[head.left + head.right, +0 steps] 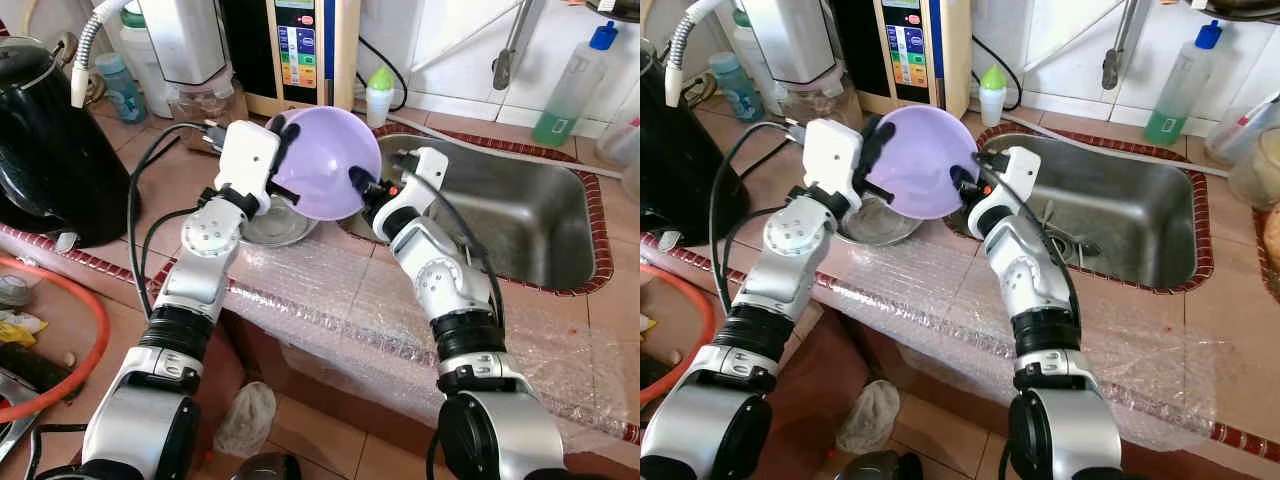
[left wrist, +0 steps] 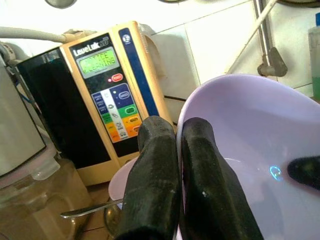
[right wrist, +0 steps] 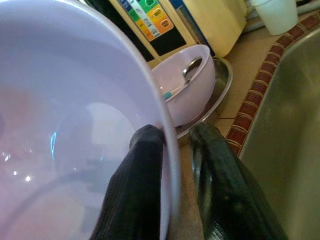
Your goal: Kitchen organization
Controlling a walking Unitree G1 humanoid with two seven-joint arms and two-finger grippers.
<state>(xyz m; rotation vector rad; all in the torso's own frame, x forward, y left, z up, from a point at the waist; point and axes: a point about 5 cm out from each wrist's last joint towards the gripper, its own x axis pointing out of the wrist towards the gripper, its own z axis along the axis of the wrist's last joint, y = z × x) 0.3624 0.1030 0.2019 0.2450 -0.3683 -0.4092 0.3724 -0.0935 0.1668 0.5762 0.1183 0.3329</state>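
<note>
Centrally, a lavender bowl [image 1: 330, 160] is held tilted in the air between both arms, above the tiled counter [image 1: 330, 265] at the left rim of the steel sink [image 1: 520, 215]. Left gripper [image 2: 179, 150]: its two black fingers are closed on the bowl's near-left rim, one finger inside and one outside. Right gripper [image 3: 172, 137]: its fingers are open around the opposite rim, one pad inside the bowl and one outside.

Below and behind the held bowl, a second, smaller lavender bowl [image 3: 185, 87] sits inside a shallow metal dish [image 1: 275, 228] on the counter; a spoon [image 3: 187, 70] lies in that smaller bowl.

Background, along the wall: a beige and black water ionizer [image 2: 107, 100] with a lit green display, a white appliance [image 1: 185, 40] beside it, and a small white bottle with a green cap [image 1: 378, 95]. A green liquid bottle with a blue cap [image 1: 575, 85] stands behind the sink, to the right of the faucet [image 1: 510, 45]. A black kettle [image 1: 45, 140] occupies the far left of the counter. Bubble wrap [image 1: 330, 290] covers the counter's front edge under both forearms.
</note>
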